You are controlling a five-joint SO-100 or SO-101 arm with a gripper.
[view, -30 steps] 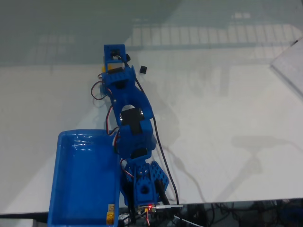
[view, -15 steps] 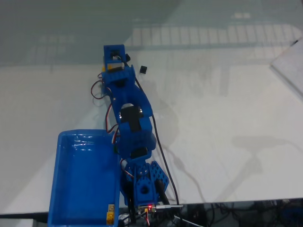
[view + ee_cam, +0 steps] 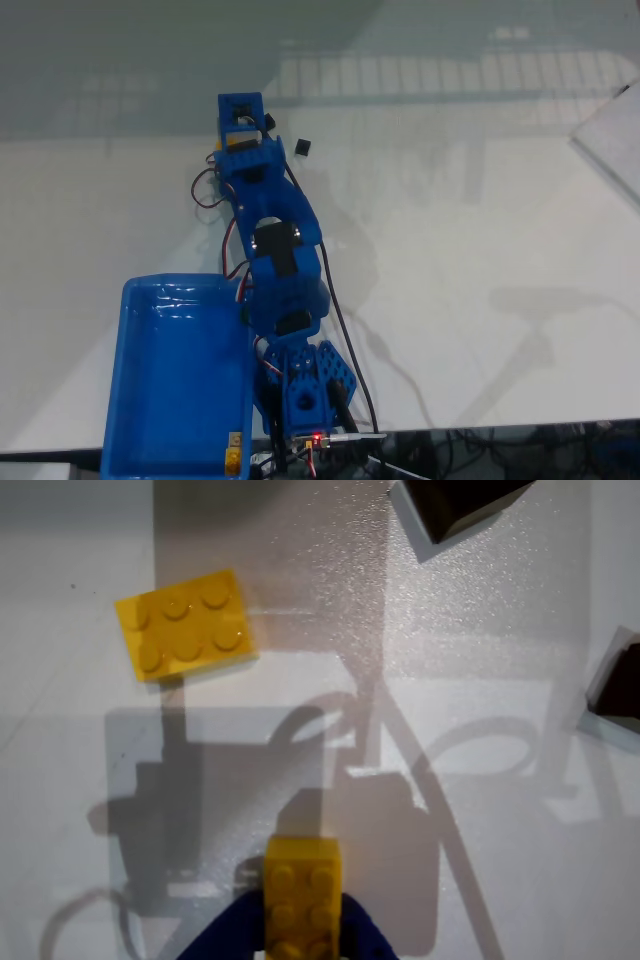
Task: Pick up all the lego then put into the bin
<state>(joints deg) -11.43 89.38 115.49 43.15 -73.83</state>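
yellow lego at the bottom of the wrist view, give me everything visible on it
The yellow lego is a glossy plastic brick, studs facing the camera in two columns, long axis running up the wrist view. Its lower end sits between the blue tips of the gripper, which appear closed on it. Its bottom edge is cut off by the frame. Whether it touches the white table is unclear.

Blue plastic arm [image 3: 275,270]; black motors, red and black cables; red base light

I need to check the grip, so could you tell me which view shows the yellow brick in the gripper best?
The wrist view: the yellow brick sits close up between the blue fingers of the gripper, studs visible. In the fixed view the arm covers that spot, so the brick cannot be made out.
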